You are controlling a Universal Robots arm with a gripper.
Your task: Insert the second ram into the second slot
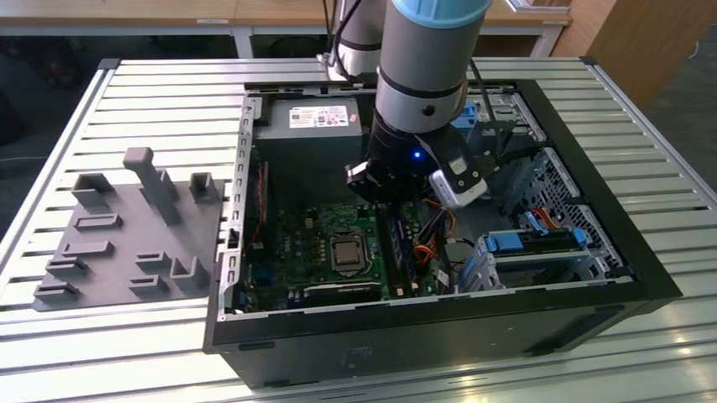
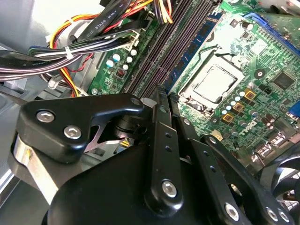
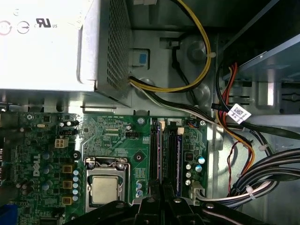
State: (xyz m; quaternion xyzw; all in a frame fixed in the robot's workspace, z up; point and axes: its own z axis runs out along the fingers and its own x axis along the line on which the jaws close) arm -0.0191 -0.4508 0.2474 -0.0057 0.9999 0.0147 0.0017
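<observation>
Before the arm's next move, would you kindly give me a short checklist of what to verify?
1. Gripper over the slots: ok.
2. Ram in line with the gripper: ok.
3. Ram fully seated: cannot tell.
4. Cables beside the slots, not across them: ok.
5. Case open above the board: ok.

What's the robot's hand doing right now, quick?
Gripper: jaws shut, just above the memory slots; whether they pinch anything cannot be told.
</observation>
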